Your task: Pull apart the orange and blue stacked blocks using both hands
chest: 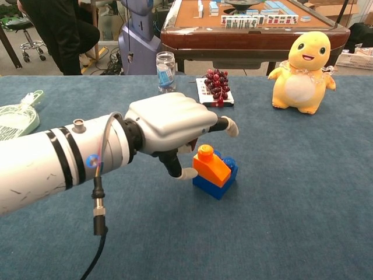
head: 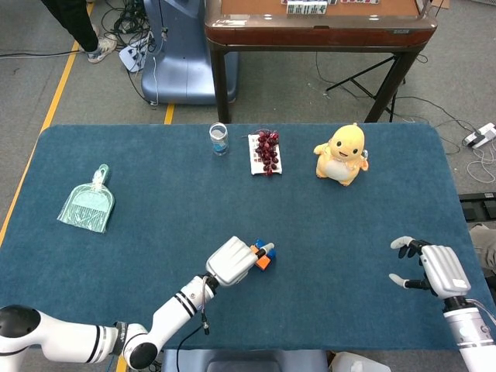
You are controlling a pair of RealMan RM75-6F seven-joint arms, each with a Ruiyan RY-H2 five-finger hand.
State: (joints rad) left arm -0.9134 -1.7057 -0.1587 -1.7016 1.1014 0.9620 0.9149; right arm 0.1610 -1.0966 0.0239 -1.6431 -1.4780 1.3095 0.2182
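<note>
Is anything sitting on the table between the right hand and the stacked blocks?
Nothing visible does. In the head view only bare blue cloth lies between the right hand and the stacked blocks. The left hand is at the blocks' opposite side, so it is not in that path.
</note>
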